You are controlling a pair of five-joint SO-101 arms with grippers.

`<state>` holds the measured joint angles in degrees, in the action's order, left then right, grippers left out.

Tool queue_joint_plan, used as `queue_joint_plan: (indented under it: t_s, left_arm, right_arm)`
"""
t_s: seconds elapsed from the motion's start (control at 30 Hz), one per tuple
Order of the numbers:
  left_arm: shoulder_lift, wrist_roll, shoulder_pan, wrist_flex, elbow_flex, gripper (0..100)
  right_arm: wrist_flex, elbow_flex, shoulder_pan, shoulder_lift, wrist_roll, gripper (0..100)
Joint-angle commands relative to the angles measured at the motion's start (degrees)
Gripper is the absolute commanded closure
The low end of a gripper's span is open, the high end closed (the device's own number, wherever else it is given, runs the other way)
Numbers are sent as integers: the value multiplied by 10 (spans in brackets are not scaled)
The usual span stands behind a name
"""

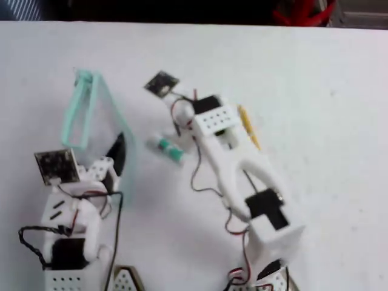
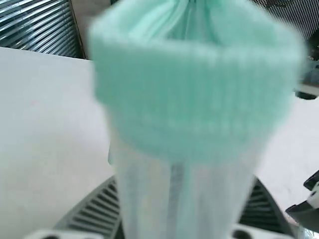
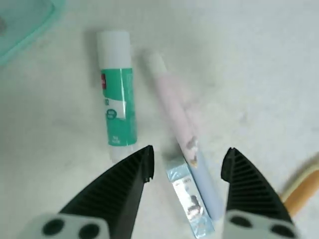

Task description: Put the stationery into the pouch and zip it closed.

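Note:
A mint-edged see-through pouch (image 1: pixel 85 112) lies at the left of the table, and my left gripper (image 1: pixel 116 156) is shut on its near end. In the left wrist view the pouch's mint band (image 2: pixel 194 94) rises between the jaws. My right gripper (image 3: pixel 189 157) hovers open above the stationery. A green and white glue stick (image 3: pixel 117 107) lies just outside one finger. A pink and blue pen (image 3: pixel 179 129) and a small pale blue eraser (image 3: pixel 190 201) lie between the fingers. From above, the glue stick (image 1: pixel 167 149) is beside the right arm (image 1: pixel 212 121).
A yellow pencil (image 1: pixel 248 126) lies on the far side of the right arm, its end visible by one finger (image 3: pixel 304 191). A corner of the pouch (image 3: pixel 22 22) is close to the glue stick. The white table (image 1: pixel 327 91) stretches bare to the right and back.

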<state>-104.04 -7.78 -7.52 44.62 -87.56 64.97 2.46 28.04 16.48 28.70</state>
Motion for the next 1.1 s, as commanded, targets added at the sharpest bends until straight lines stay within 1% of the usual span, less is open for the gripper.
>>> queue_joint_plan:
  t_s: [0.0,0.17,0.4,0.47,0.57,0.6,0.67,0.77,0.9,1.07]
  left_arm:
    - [-4,-8,7,1,-1,733]
    - [-4,-9,8,1,0,733]
    - [-4,-8,8,1,3,732]
    - [-4,-8,8,1,3,732]
    - [-4,-8,8,1,3,733]
    - [-4,-8,8,1,3,733]
    - [-4,-8,8,1,3,733]
    - [-4,-8,8,1,3,733]
    - [-4,-9,9,1,3,733]
    - [-4,-9,29,4,4,733]
  right_arm:
    - [-28,-3,23,22,30,779]
    - [-76,-8,25,65,37,779]
    - [-77,-94,16,148,38,782]
    - [-51,-127,16,168,38,830]
    - [-23,-178,15,201,38,969]
    - [-15,-192,15,209,38,990]
    - [7,-215,13,219,38,961]
    - [54,-265,-15,204,33,983]
    - [144,-372,-52,130,31,981]
    - [225,-464,-54,25,-1,981]
